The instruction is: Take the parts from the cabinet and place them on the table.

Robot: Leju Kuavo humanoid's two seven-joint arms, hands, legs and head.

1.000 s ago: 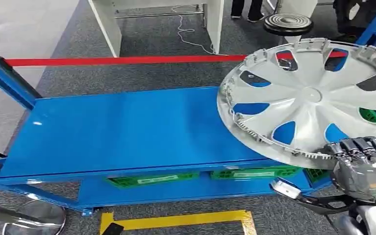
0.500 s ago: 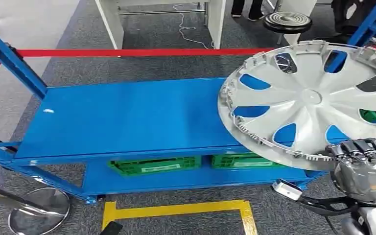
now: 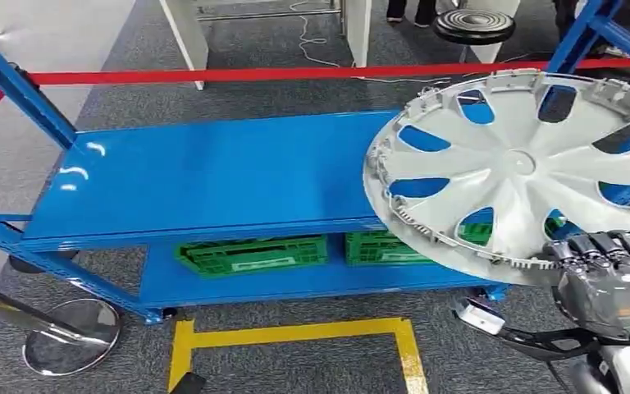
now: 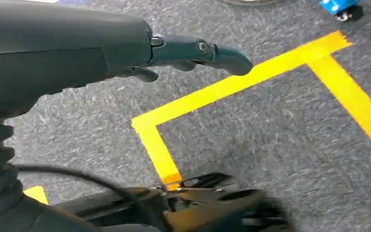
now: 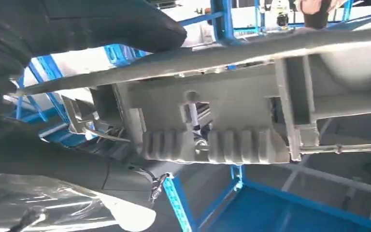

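In right hand [image 3: 607, 275]: unmarked hubcap [image 3: 521, 168]

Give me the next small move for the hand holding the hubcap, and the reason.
Probably carry the hubcap a little left and lower it flat onto the blue table. The right hand grips its near rim, it hangs tilted above the table's right end, and the bare top lies to its left.

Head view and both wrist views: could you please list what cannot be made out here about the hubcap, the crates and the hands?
- Round silver plastic hubcap, head view: right side cut off by the picture edge.
- Green plastic crates, head view: contents hidden under the blue metal table top.
- Right hand, head view: fingers partly hidden at the hubcap's rim.
- Left hand, left wrist view: blurred; fingers partly hidden.
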